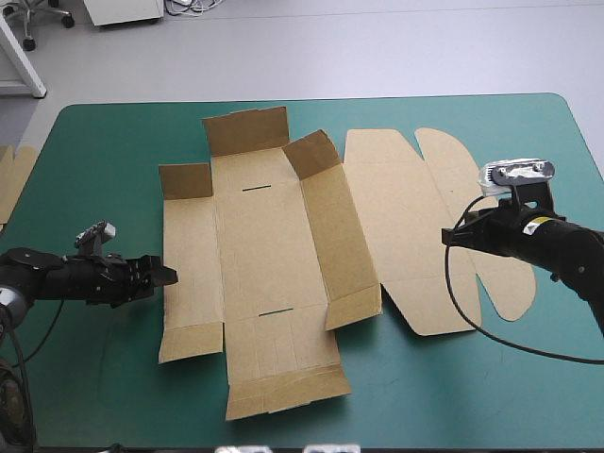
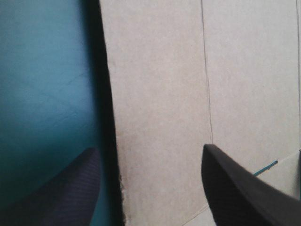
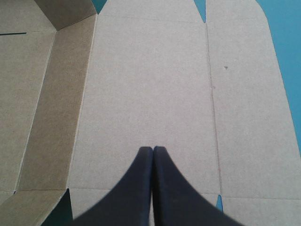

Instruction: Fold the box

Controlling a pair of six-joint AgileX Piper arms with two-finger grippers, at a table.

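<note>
The brown box (image 1: 264, 274) lies as a cut sheet on the teal-green cover, mostly flat, its far flaps (image 1: 247, 130) and right side wall (image 1: 340, 236) tilted up a little. My left gripper (image 1: 168, 276) sits low at the sheet's left edge. In the left wrist view that gripper (image 2: 149, 149) is open, and the box (image 2: 160, 94) edge runs between the fingers. My right gripper (image 1: 445, 238) hovers over the lid panel on the right. In its own view that gripper (image 3: 153, 149) is shut, pointing across the flat lid of the box (image 3: 150, 84) toward the raised wall (image 3: 56, 108).
An edge of more brown board (image 1: 11, 179) shows at the table's left edge. Bare teal-green cover (image 1: 453, 387) lies in front of the sheet and behind it. The lid's rounded tabs (image 1: 514, 283) reach toward the table's right side.
</note>
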